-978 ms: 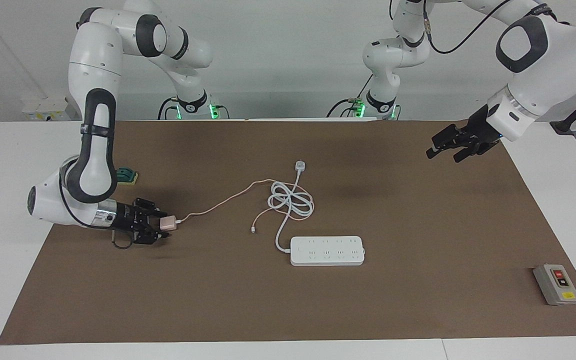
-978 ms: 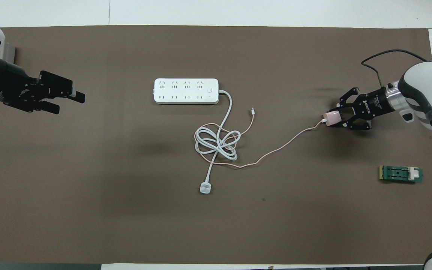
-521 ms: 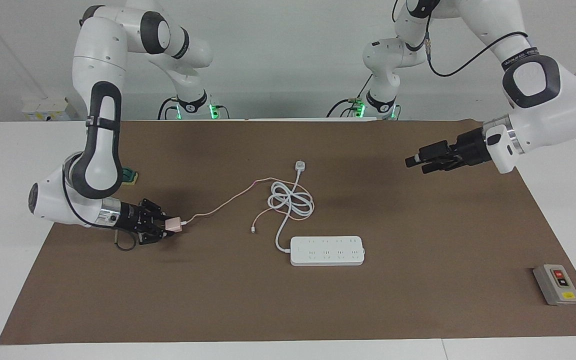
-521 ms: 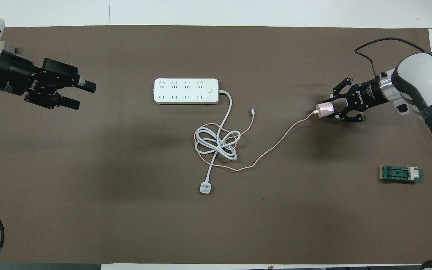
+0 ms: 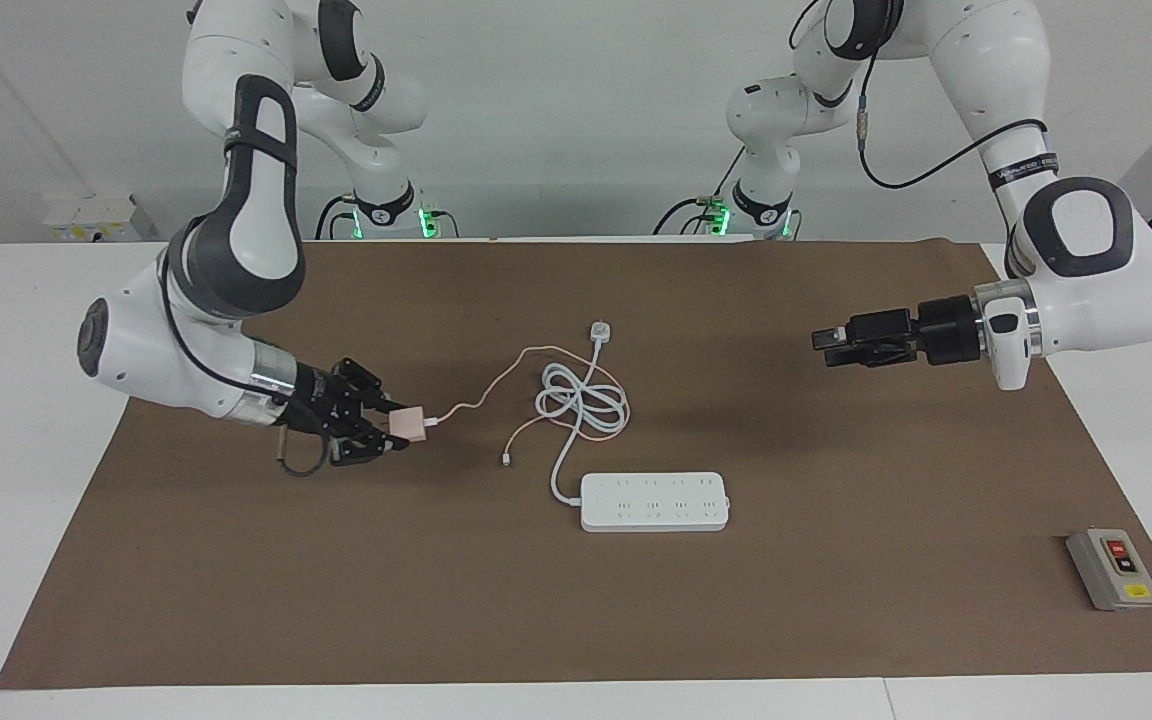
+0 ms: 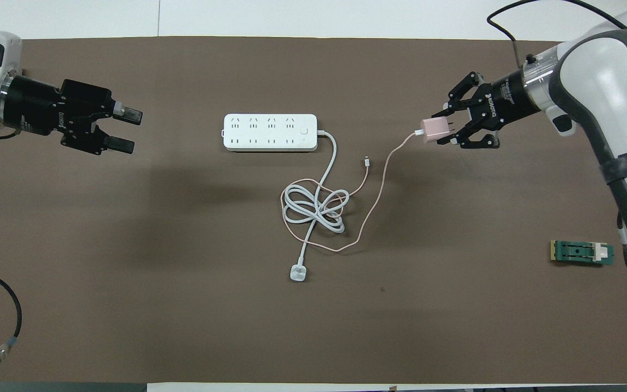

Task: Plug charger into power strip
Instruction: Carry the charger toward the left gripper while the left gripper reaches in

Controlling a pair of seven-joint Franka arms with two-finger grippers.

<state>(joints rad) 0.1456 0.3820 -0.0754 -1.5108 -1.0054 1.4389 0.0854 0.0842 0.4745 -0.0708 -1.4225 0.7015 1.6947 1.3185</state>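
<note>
My right gripper (image 5: 398, 424) (image 6: 437, 129) is shut on the pale-pink charger (image 5: 408, 424) (image 6: 432, 129) and holds it above the mat, toward the right arm's end of the table. The charger's thin pink cable (image 5: 481, 392) (image 6: 377, 188) trails down to the coil in the middle. The white power strip (image 5: 655, 501) (image 6: 269, 132) lies flat in the mat's middle, with its thick white cord (image 5: 581, 400) (image 6: 313, 209) coiled nearer to the robots. My left gripper (image 5: 820, 348) (image 6: 131, 129) hangs open over the mat toward the left arm's end, with nothing between its fingers.
The cord's round white plug (image 5: 600, 331) (image 6: 297, 273) lies nearer to the robots than the coil. A grey box with red and yellow buttons (image 5: 1113, 569) sits at the left arm's end. A green block (image 6: 582, 252) lies at the right arm's end.
My right gripper has lifted and carried the charger toward the power strip, dragging the pink cable. My left arm has swung inward over the mat, its gripper still open.
</note>
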